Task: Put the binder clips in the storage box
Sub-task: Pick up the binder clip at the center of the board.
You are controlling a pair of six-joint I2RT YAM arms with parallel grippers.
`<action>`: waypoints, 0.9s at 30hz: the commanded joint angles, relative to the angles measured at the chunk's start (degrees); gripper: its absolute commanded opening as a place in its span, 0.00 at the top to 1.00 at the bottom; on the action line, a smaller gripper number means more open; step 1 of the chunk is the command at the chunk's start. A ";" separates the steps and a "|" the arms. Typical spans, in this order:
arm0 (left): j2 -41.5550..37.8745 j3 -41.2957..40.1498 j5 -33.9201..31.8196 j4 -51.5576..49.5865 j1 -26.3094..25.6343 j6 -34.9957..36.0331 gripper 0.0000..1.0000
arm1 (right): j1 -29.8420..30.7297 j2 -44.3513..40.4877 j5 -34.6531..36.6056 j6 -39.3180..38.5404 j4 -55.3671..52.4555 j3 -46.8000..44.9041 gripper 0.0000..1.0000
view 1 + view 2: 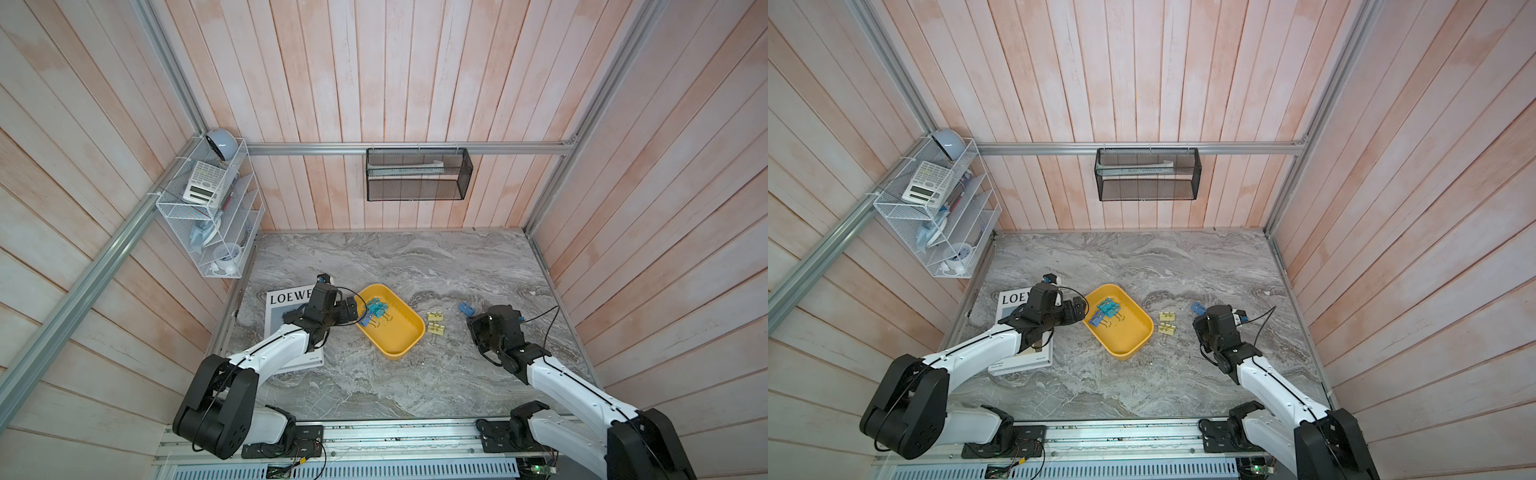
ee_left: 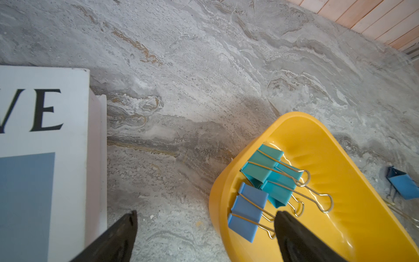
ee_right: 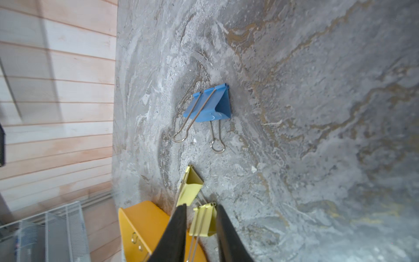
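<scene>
Right gripper (image 3: 201,206), jaws narrowly apart, frames a pale yellow clip (image 3: 204,223) (twin (image 3: 191,188) just beside); an off-centre pinch could flick it away. Left gripper (image 2: 205,217) gapes wide.

We log three binder clips (image 1: 376,311) in the storage box (image 1: 401,334); on the table (image 1: 415,257), pair of clips (image 1: 435,322) at its 3 o'clock, lone clip (image 1: 466,308) beyond them, magazine (image 1: 279,300) at 9.

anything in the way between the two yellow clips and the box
Nothing visible. Only a strip of bare table separates the yellow clips from the box rim. The three clips already inside lie at the end by the open left gripper, leaving the rest of the floor free.
</scene>
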 commanded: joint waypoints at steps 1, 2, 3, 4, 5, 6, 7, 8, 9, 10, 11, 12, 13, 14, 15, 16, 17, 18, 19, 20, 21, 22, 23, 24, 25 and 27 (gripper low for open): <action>-0.98 -0.75 0.10 -0.60 0.31 1.00 0.00 | -1.90 3.33 -4.56 -0.92 2.59 0.16 0.86; -0.98 -0.75 0.03 -0.52 0.31 1.01 0.00 | -2.03 4.25 -5.06 -0.94 2.86 -0.04 0.91; -0.91 -0.77 -0.04 -0.57 0.31 1.02 0.00 | -2.06 5.05 -5.60 -0.88 3.34 -0.40 0.93; -0.85 -0.75 -0.02 -0.47 0.31 1.07 0.00 | -2.05 5.58 -5.83 -0.73 4.18 -0.91 0.96; -0.72 -0.84 0.05 -0.41 0.31 1.01 0.00 | -2.13 6.07 -5.78 -0.64 5.09 -1.35 0.97; -0.56 -0.88 0.06 -0.24 0.31 1.02 0.00 | -2.20 6.49 -5.23 -0.87 5.32 -1.39 0.98; -0.42 -0.76 0.20 -0.14 0.31 1.02 0.00 | -2.43 6.80 -4.57 -1.45 5.63 -1.30 0.98; -0.21 -0.75 0.20 -0.11 0.31 1.01 0.00 | -2.72 7.19 -3.55 -2.22 6.20 -1.21 0.98; -0.10 -0.75 0.32 -0.05 0.31 1.03 0.00 | -3.10 7.82 -3.25 -2.87 7.28 -1.08 0.99; -0.01 -0.77 0.25 -0.01 0.31 1.01 0.00 | -3.62 8.47 -3.67 -3.32 7.59 -0.62 0.99; -0.01 -0.75 0.14 -0.04 0.31 1.05 0.00 | -4.37 9.29 -4.11 -3.78 6.72 0.40 0.99; 0.04 -0.84 0.11 -0.05 0.27 1.11 0.00 | -4.93 10.20 -4.26 -4.34 5.42 1.53 0.99; 0.08 -0.85 0.01 -0.05 0.36 1.11 0.00 | -5.49 11.05 -4.27 -4.73 4.56 2.36 0.99; 0.16 -0.79 0.00 -0.05 0.38 1.15 0.00 | -6.32 12.16 -4.60 -4.86 4.46 2.94 0.99; 0.17 -0.78 0.01 -0.02 0.40 1.23 0.00 | -7.13 13.39 -5.10 -5.09 5.37 3.17 0.98; 0.25 -0.79 0.08 0.01 0.40 1.14 0.00 | -7.66 14.59 -5.14 -5.31 6.17 3.58 0.97; 0.32 -0.86 0.06 0.16 0.40 1.12 0.00 | -8.28 16.21 -5.37 -5.71 7.32 4.09 0.97; 0.47 -0.90 0.04 0.35 0.40 1.14 0.00 | -8.95 18.09 -5.93 -6.06 8.32 4.76 0.97; 0.58 -0.84 0.00 0.43 0.40 1.10 0.00 | -9.79 19.75 -6.71 -6.05 8.55 5.69 0.97; 0.74 -0.79 0.02 0.39 0.40 1.14 0.00 | -10.85 21.64 -7.91 -5.88 8.76 6.78 0.96; 0.87 -0.75 0.08 0.37 0.42 1.20 0.00 | -11.98 23.63 -9.47 -5.99 9.92 7.78 0.97; 0.93 -0.75 0.08 0.30 0.49 1.27 0.00 | -12.73 25.27 -10.87 -6.54 11.16 8.64 0.97; 1.04 -0.75 -0.06 0.23 0.49 1.43 0.00 | -13.56 27.21 -12.82 -7.58 12.16 10.01 0.97; 1.04 -0.75 -0.21 0.19 0.56 1.50 0.00 | -14.39 29.15 -14.68 -8.55 12.39 11.66 0.97; 1.04 -0.75 -0.21 0.08 0.58 1.56 0.00 | -14.83 30.61 -15.40 -9.16 11.87 13.15 0.97; 1.11 -0.75 -0.25 -0.03 0.66 1.72 0.00 | -16.09 33.22 -16.00 -9.54 11.77 15.84 0.97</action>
